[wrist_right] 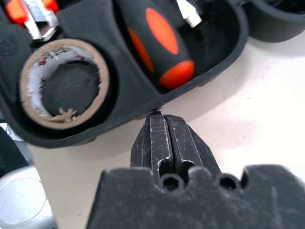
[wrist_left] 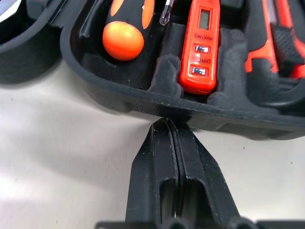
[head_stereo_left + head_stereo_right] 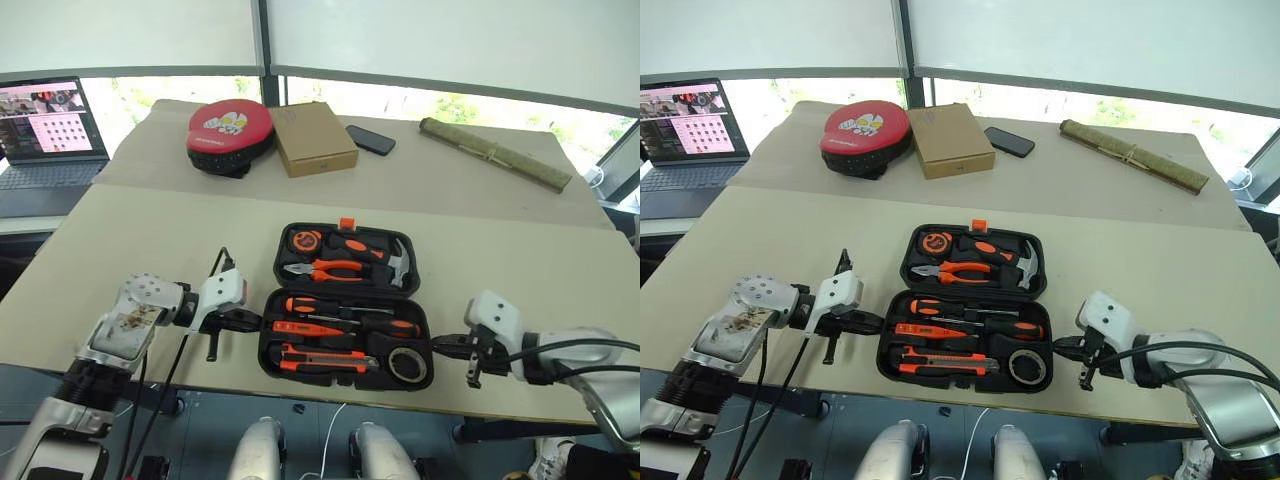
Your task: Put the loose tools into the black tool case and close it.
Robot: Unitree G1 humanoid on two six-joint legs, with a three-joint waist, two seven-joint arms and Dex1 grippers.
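Both arms: silver-grey metal forearm shells, white plastic wrist housings, black two-finger grippers at the ends. Left gripper (image 3: 213, 345): black fingers (image 2: 157, 167) are flat tapered wedges, matte moulded plastic, with a slot cut near the base. Left forearm casing is perforated with small round holes, brownish scuffed patch on top, ribbed black collar further back. Thin black cables run from the left wrist along the arm. Right gripper (image 3: 472, 372): fingers (image 1: 157, 138) scratched, worn at the edges; black mount block behind them shows two round socket holes. Thick black cables loop over the right forearm.
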